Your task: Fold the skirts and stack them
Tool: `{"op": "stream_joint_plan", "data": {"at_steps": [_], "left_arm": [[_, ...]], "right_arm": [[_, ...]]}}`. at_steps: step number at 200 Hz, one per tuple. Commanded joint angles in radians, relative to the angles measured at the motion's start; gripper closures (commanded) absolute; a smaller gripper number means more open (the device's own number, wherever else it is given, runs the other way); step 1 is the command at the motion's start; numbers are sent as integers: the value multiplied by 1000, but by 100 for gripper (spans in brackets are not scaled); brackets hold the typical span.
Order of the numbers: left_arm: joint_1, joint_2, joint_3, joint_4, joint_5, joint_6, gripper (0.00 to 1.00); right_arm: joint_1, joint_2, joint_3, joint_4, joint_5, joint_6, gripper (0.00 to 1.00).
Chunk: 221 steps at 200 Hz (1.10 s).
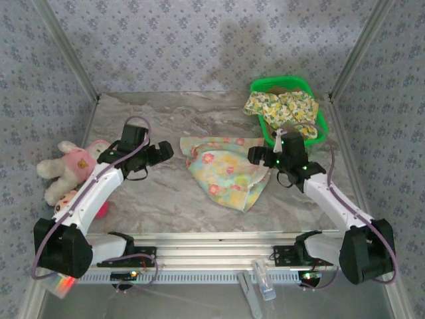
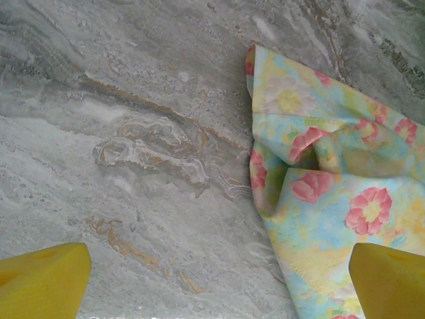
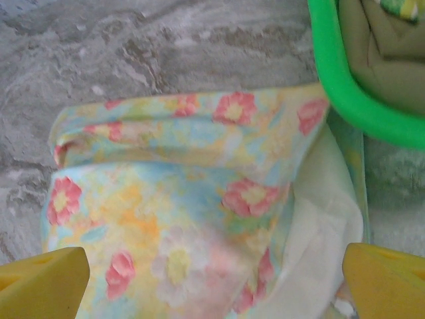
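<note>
The pale pastel skirt (image 1: 226,169) lies half folded on the table (image 1: 146,113) between the arms, its right edge just beside the green basket (image 1: 282,82) that holds the floral skirt (image 1: 282,109). The left gripper (image 2: 216,286) and the right gripper (image 3: 216,286) both have their jaws wide apart and hold nothing, the right one above the cloth. I think the fold may come crooked if the jaws pinch only one layer, because the edges are not aligned.
</note>
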Motion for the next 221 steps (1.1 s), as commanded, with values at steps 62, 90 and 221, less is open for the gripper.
{"op": "stream_joint_plan", "data": {"at_steps": [62,90,221], "left_arm": [[-2,25,-71,11,65,-27,0],[-2,21,-114,31,80,-42,0],[67,-37,-102,0,34,-36,0]], "right_arm": [[170,-65,-183,-9,-106,179,24],[252,-98,-269,74,-74,214,32],[534,230,205,323,-172,150,100]]}}
